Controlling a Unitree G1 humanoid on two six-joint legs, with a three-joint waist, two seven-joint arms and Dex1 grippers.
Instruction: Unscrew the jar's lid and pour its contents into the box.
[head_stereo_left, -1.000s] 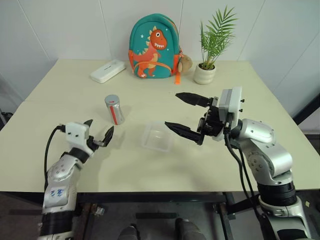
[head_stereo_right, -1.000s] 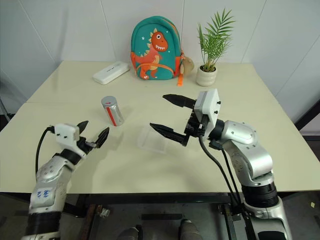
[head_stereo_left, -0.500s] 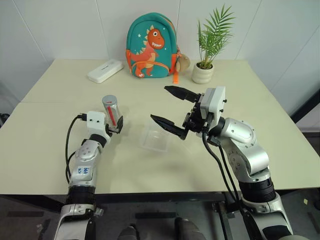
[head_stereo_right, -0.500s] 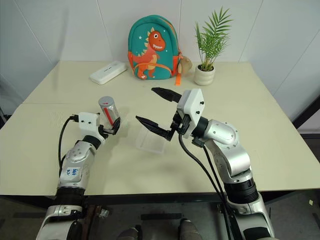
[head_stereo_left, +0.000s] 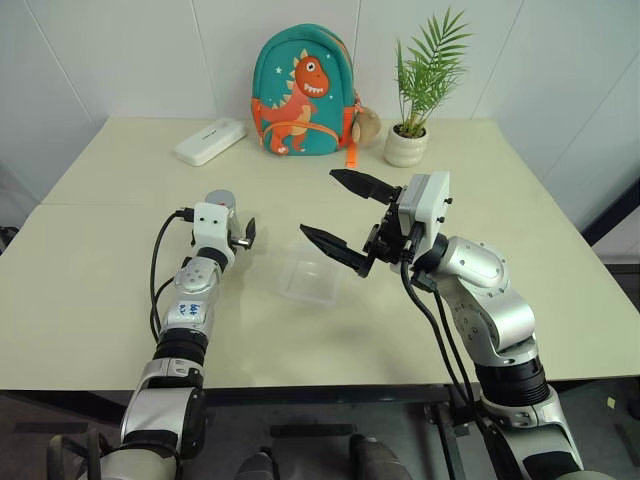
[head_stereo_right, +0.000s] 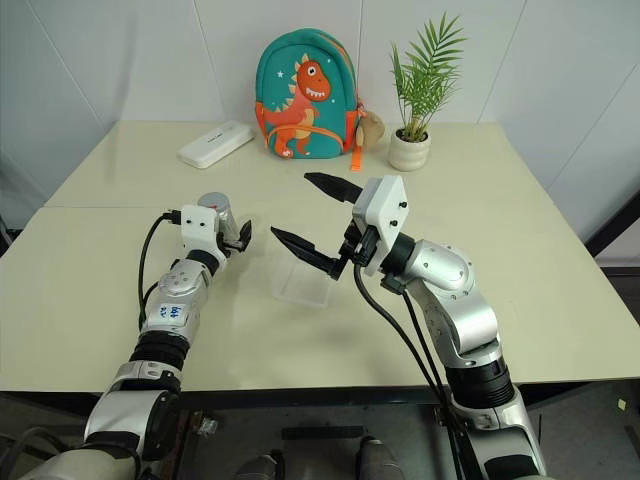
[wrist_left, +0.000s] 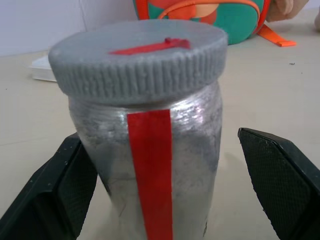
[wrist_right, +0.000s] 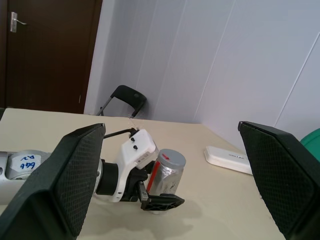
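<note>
Your left gripper (wrist_left: 160, 200) stands released astride the small silver red-striped metal jar (wrist_left: 150, 170); clench off-centre and it topples toward the clear square plastic box (head_stereo_left: 310, 277) at three o'clock.

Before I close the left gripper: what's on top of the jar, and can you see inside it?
The grey ribbed lid sits on the jar, with a red strip across its top. The contents are hidden: the lid and the silver wall cover them.
</note>
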